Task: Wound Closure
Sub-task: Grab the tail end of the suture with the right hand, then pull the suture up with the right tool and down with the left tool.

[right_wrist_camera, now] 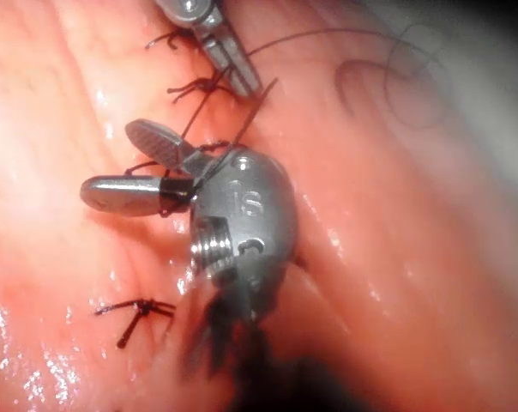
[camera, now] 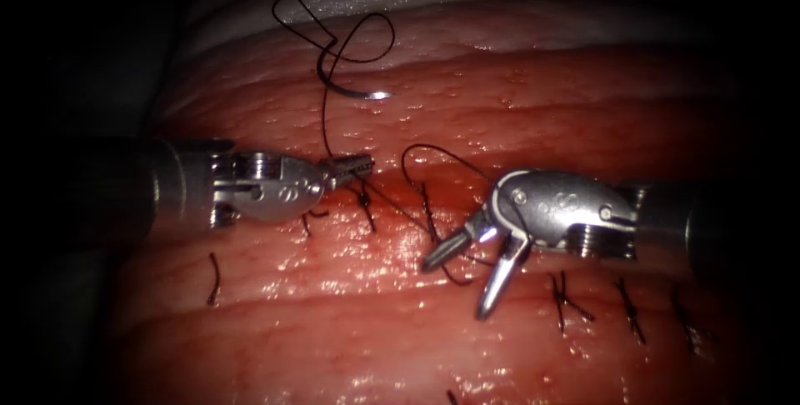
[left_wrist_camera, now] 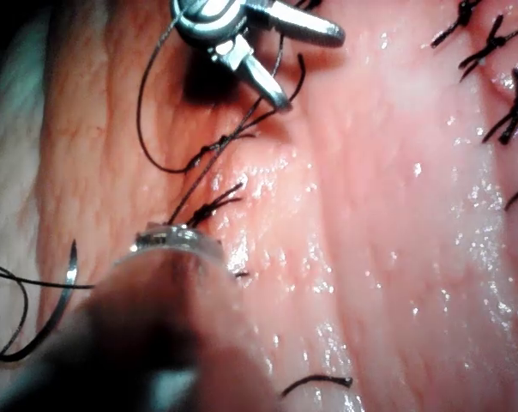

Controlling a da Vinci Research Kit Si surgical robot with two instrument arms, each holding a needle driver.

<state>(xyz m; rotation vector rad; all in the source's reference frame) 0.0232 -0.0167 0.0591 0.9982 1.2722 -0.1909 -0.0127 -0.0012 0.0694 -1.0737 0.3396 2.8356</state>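
My left tool (camera: 365, 165) comes in from the left with its jaws shut on the thread (camera: 324, 117). From there the thread climbs to the curved needle (camera: 358, 92). The needle lies free on the tissue (camera: 517, 97) above the stitch line, held by neither tool and not in the tissue. It also shows in the left wrist view, needle (left_wrist_camera: 63, 292). My right tool (camera: 458, 287) stands open over the cut at centre. A taut strand (right_wrist_camera: 212, 142) from the left jaws crosses the base of the right tool (right_wrist_camera: 113, 163), and the jaws do not clamp it.
Several tied stitches with short dark tails cross the cut: some by the left tool (camera: 367, 205), some right of the right tool (camera: 560, 301), one far left (camera: 212, 280). A loose thread loop (camera: 437, 155) arches between the tools. Red fluid wets the tissue.
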